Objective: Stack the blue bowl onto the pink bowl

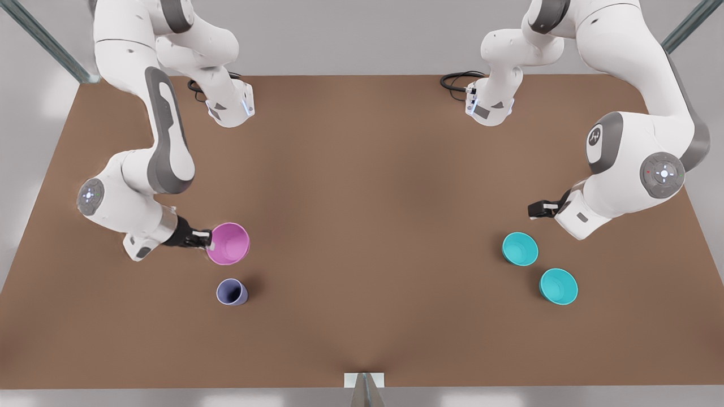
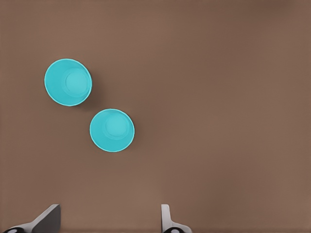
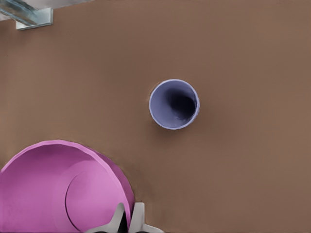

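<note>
Our right tool (image 1: 208, 239) was clamped on the rim of the smooth, glossy pink bowl (image 1: 228, 243), near one table end beside a lavender cup (image 1: 231, 292). Our left tool (image 1: 534, 210) hung open near the blue bowl (image 1: 520, 249) and its twin (image 1: 558, 286) toward the opposite end. Both bowls looked light, stiff and slippery, so we judged the thin rim the best hold.

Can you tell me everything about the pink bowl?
The pink bowl is small, round and pink-magenta, like smooth plastic, with a plain inside and a flat circular bottom. It is tilted, its opening facing up and toward the front view's right, so it looks lifted rather than sitting flat. The right gripper pinches its rim, one finger inside and one outside. It is on the front view's left side of the brown table, just behind the lavender cup, not touching it.
</note>
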